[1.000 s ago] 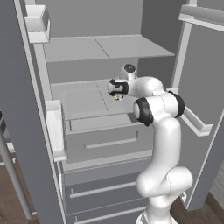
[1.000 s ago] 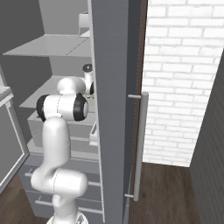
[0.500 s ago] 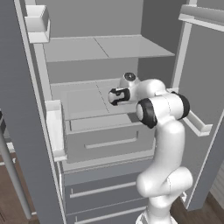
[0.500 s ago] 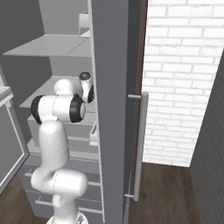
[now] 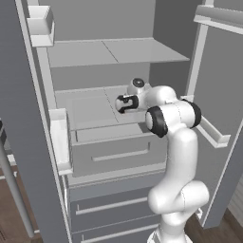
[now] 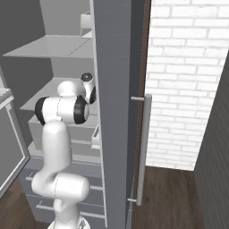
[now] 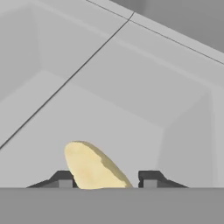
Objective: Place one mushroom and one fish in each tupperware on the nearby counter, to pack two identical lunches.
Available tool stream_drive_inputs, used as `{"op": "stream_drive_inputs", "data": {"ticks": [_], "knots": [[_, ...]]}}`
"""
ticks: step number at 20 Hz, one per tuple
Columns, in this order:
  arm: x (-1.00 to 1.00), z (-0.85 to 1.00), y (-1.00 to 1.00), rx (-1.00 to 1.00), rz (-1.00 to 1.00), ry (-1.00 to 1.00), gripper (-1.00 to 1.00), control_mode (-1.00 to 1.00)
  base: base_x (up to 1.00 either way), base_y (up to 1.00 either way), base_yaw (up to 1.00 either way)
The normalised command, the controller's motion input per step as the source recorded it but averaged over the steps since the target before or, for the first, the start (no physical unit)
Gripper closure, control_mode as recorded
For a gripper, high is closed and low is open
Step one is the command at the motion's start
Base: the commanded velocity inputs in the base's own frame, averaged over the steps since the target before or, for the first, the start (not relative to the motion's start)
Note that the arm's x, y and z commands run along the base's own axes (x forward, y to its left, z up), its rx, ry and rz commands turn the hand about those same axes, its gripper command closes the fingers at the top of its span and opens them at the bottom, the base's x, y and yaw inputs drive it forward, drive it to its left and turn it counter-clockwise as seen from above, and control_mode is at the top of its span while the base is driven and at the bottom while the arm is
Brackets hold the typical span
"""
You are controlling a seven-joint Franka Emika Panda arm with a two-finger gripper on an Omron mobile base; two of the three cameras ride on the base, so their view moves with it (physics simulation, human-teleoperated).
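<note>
A tan-yellow mushroom (image 7: 89, 166) lies on the pale grey middle shelf (image 5: 90, 107) of an open fridge. In the hand view it sits right between my gripper's (image 7: 107, 179) two dark fingertips, with a small gap still between it and the right one. From the left base view the arm reaches in over that shelf, with the gripper (image 5: 119, 103) low at the shelf's right half. The fish, the tupperware and the counter are out of view.
Below the shelf is a grey drawer (image 5: 114, 152) with a thin handle. A white door bin (image 5: 59, 142) juts out on the left. On the right a tall grey fridge door (image 6: 116, 112) with a long bar handle (image 6: 143, 147) stands close to the arm.
The hand has stayed in about the same spot low over the shelf. The fingers have narrowed from wide open to close around the mushroom.
</note>
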Motion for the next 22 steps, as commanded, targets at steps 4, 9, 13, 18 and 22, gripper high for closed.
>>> {"op": "stream_drive_inputs", "data": {"ticks": [4,9,13,18,22], "knots": [[-0.72,0.05,-0.12,0.00,0.01,0.00,1.00,-1.00,0.00,0.00,0.00],[-1.00,0.46,0.00,0.00,0.00,0.02,1.00,-1.00,0.00,0.00,0.00],[-1.00,0.39,0.02,0.01,0.00,0.05,1.00,-1.00,0.00,0.00,0.00],[-1.00,0.09,0.19,0.10,0.00,0.19,1.00,-1.00,0.00,0.00,0.00],[-1.00,0.43,0.28,0.11,0.07,0.29,1.00,-1.00,0.00,0.00,0.00]]}}
